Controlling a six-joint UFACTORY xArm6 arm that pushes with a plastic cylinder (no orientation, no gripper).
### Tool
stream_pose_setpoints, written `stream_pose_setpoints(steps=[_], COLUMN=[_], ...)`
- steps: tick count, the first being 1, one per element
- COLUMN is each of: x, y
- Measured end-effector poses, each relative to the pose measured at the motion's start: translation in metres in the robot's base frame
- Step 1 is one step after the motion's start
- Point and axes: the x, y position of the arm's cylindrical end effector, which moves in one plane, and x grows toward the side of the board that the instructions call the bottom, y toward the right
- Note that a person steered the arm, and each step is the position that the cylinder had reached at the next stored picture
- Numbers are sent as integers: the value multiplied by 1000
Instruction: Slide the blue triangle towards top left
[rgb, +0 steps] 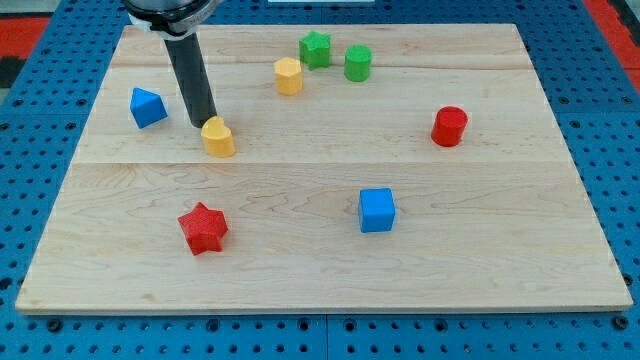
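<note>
The blue triangle (148, 107) lies near the left edge of the wooden board (320, 260), in the upper left part. My tip (201, 124) stands to the right of it, a short gap away, and touches or nearly touches the upper left side of a yellow heart-shaped block (218, 137). The rod rises from the tip to the view's top.
A yellow hexagonal block (288, 76), a green star (315, 49) and a green cylinder (358, 63) sit near the top middle. A red cylinder (449, 127) is at the right, a blue cube (377, 210) at lower middle, a red star (203, 228) at lower left.
</note>
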Motion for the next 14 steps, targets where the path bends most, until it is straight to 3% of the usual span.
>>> stream_pose_setpoints(steps=[3, 4, 5, 7, 10, 12, 14], x=[-14, -58, -69, -31, -128, -110, -144], y=[-118, -125, -125, -108, -105, -70, -44])
